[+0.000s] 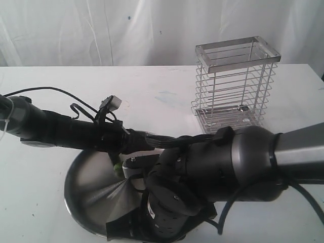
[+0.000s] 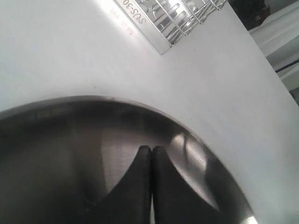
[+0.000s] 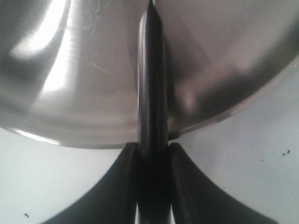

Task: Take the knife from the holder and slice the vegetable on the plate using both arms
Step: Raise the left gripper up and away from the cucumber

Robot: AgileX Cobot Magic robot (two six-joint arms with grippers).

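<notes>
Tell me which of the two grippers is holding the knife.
The right gripper: its fingers clamp the black knife over the plate. The left gripper is closed on nothing.

Shiny silver plate (image 1: 88, 190), chrome wire holder (image 1: 234, 86), black knife (image 3: 152, 93), black arms, white table (image 1: 152, 96).

white table (image 1: 152, 96), plate (image 1: 93, 190), holder (image 1: 234, 86)

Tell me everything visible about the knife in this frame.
The knife shows only in the right wrist view: a slim dark handle, edge-on, tapering to a point at the picture's top. The right claw is shut on it, fingers pressed to both sides. It extends out over the steel plate. The silver blade cannot be made out, and no contact with the plate is visible.
</notes>
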